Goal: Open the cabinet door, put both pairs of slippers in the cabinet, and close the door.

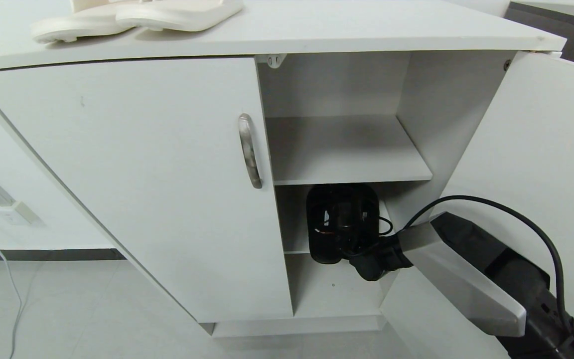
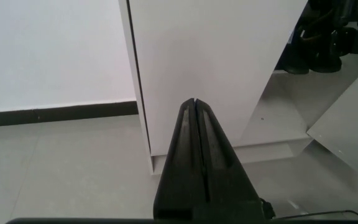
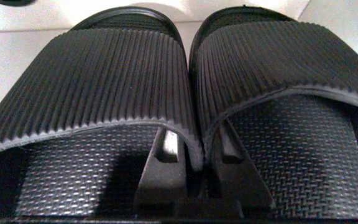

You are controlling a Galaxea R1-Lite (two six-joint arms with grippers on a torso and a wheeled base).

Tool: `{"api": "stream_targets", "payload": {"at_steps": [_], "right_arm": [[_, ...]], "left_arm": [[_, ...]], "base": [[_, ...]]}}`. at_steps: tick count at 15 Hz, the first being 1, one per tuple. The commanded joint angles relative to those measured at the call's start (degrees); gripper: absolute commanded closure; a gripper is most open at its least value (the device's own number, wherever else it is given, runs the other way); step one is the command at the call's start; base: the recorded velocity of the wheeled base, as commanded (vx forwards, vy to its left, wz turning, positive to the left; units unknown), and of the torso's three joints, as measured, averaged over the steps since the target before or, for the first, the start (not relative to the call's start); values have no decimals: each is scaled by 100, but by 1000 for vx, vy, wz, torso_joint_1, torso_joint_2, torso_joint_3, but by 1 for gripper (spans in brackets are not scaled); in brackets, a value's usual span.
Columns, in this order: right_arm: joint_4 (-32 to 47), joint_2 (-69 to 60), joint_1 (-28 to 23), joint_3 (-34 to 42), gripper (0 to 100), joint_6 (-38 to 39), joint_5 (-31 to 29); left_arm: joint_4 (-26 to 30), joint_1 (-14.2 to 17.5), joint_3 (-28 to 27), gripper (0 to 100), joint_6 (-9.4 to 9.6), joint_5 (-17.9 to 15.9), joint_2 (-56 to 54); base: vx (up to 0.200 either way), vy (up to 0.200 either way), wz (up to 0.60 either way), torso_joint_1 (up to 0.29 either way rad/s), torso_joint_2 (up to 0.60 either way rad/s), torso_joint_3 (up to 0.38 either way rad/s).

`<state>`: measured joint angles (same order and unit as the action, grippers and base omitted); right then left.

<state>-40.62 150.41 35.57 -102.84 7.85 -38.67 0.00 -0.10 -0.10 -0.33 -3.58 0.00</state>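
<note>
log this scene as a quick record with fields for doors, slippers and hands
left door: shut
right door: swung open
black slippers: side by side, inside under the upper shelf, pinched by the right hand
white slippers: on the cabinet top, not yet stowed
left hand: shut, empty, low before the left door

Black slippers (image 3: 123, 81) look ribbed, matt; cabinet (image 1: 142, 174) smooth (handle (image 1: 250, 151) brushed metal).
</note>
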Motion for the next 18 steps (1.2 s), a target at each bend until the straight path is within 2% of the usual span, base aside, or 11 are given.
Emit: {"api": "stream_targets", "payload": {"at_steps": [1,6,7,10,13,15,18], "right_arm": [[54,199,-77,-307,100,-12,17],[124,270,-121,-421,100,-64,123],[168,279,-121,-439,0,-56,123],[177,173,-77,-193,0,-64,70],[37,-407,55,669,0,-38,52],[-289,-829,169,1372,0,-47,-18],[-992,-1611,468,2875,0,-38,-35]], "left_arm": [[0,1,1,100,7,-2,9],[0,1,1,100,7,-2,9],[0,1,1,100,7,-11,9],[0,1,1,100,7,-2,0],[0,1,1,100,7,-2,9],[0,1,1,100,7,-2,9],[0,1,1,100,7,-2,9]], "base": [[0,0,0,0,0,0],[0,0,0,0,0,0],[0,0,0,0,0,0],[0,0,0,0,0,0],[0,0,0,0,0,0],[0,0,0,0,0,0],[0,0,0,0,0,0]]}}
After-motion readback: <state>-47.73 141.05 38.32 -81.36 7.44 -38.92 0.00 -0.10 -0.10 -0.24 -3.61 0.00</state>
